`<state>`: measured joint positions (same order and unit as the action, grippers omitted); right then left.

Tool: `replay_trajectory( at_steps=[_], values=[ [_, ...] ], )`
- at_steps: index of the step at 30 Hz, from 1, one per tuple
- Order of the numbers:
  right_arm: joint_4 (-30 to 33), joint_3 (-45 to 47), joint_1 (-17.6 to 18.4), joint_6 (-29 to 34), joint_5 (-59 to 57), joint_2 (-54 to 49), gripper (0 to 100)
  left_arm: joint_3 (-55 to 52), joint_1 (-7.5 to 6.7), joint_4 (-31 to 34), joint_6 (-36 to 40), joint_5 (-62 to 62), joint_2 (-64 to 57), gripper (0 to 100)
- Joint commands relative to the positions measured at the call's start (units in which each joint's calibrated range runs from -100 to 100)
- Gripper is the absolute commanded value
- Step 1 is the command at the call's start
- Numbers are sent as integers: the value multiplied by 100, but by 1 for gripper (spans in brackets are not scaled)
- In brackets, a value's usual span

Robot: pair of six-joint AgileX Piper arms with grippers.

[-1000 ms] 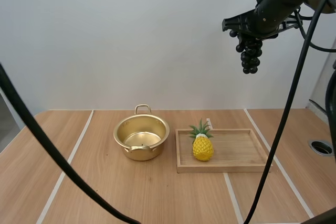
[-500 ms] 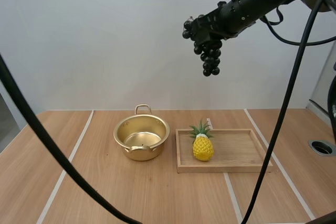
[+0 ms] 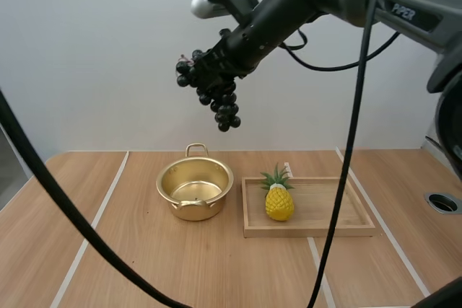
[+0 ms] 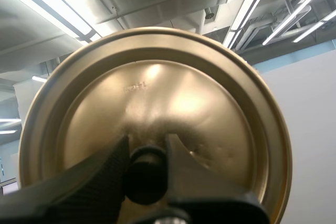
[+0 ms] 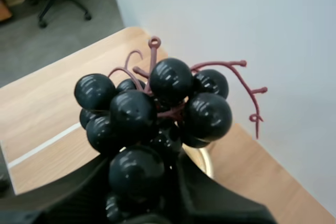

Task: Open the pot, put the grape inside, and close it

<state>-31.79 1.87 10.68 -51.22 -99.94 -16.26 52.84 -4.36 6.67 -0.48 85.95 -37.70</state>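
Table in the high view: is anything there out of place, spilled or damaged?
Only one oddity: a pineapple stands upright on the wooden tray beside the pot, and the task does not call for it. The pot sits upright and open; nothing is spilled or visibly damaged.

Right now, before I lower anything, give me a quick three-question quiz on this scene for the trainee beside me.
1. True or false: the pot stands on the table with no cover on it.
2. The left gripper is shut on: A) the knob of the lid; B) a spoon; C) nothing.
3. Fill in: the right gripper holds the ____ in the air.

Key: 1 true. 2 A. 3 grapes.
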Motion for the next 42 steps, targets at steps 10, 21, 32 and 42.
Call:
replay_trajectory(
  at_steps=[10, 21, 32, 42],
  values=[
    [2060, -8, 996, 1146, -6, 885, 0, 45, -8, -43, -206, -37, 1, 0],
    [2619, -8, 1206, 1436, 471, 1506, 0, 45, -8, -43, -261, 147, -11, 0],
    [2878, -8, 1206, 1469, 1437, 2273, 0, 45, -8, -31, -261, 221, -11, 0],
    [2993, -8, 1199, 1644, 1730, 2931, 0, 45, -8, -31, -261, 395, -11, 0]
  ],
)
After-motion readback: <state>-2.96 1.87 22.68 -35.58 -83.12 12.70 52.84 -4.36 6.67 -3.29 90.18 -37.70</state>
